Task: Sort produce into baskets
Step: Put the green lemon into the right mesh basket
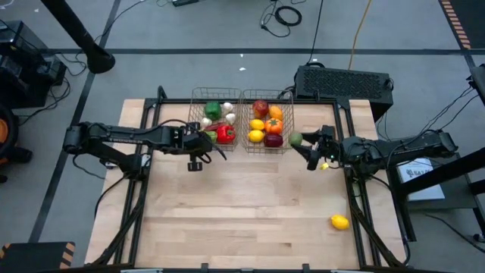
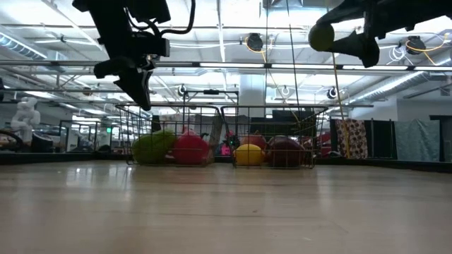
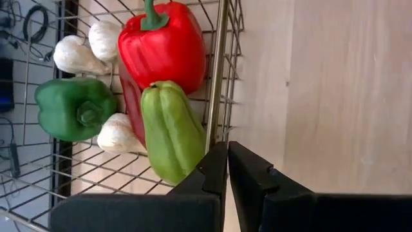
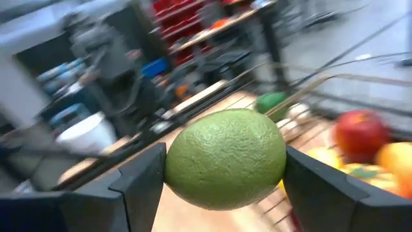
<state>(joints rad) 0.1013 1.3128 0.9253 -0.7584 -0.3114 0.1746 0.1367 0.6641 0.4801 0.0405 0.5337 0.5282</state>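
Observation:
Two wire baskets stand side by side at the table's far middle. The left basket [image 1: 198, 97] holds red and green peppers [image 3: 164, 45] and white garlic [image 3: 74, 57]. The right basket [image 1: 267, 94] holds an apple, an orange and lemons. My left gripper [image 3: 227, 161] is shut and empty, above the left basket's near wall [image 3: 219, 77]. My right gripper [image 1: 303, 144] is shut on a green lime [image 4: 225, 158], high above the table just right of the right basket. It also shows in the low view [image 2: 339, 39]. My right gripper pinches the lime between its two fingers, one on each opposite side [image 4: 177, 161]. The fingers come roughly level from the table's right side. The lime is lifted well clear of the table [image 2: 321, 37].
A yellow lemon [image 1: 339, 221] lies on the table near its near right corner. Something small and yellow [image 1: 324, 165] shows under my right arm. A black box [image 1: 345, 82] stands behind the table's far right. Bare wood lies in the table's middle and near part.

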